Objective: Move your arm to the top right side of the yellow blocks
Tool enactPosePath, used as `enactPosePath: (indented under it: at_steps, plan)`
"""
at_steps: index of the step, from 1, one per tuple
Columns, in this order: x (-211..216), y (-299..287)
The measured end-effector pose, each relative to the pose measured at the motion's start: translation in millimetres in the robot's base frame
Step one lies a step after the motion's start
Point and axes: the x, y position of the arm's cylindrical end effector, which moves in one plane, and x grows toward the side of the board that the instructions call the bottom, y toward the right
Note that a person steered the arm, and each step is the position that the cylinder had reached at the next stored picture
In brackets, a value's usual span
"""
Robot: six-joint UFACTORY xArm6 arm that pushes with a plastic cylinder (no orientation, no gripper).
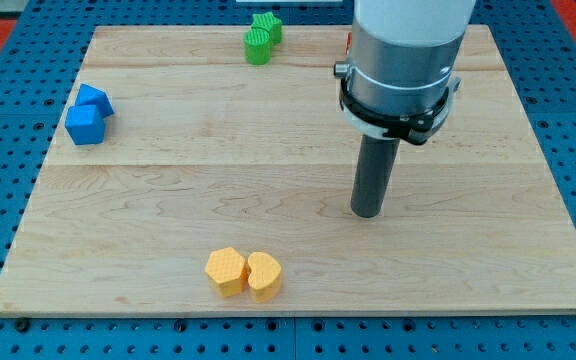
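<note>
Camera view shows my tip [368,213], a bare rod with no hand to open or close, up-right of the two touching yellow blocks [243,273] near the worktop [168,190] bottom edge; they look light, rigid, easily slid, pushed not gripped

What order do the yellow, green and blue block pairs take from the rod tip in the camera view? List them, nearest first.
Measured from my tip:
1. Yellow blocks, toward the view's bottom, left of the tip.
2. Green blocks, at the view's top edge of the board, up and left of the tip.
3. Blue blocks, far at the view's left side.
</note>
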Motion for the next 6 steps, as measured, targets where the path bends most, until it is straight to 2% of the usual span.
enactPosePath:
  at_steps: [4,5,6]
  plan:
    - [0.0,24.6]
    - [27.1,94.8]
    - [104.0,126.9]
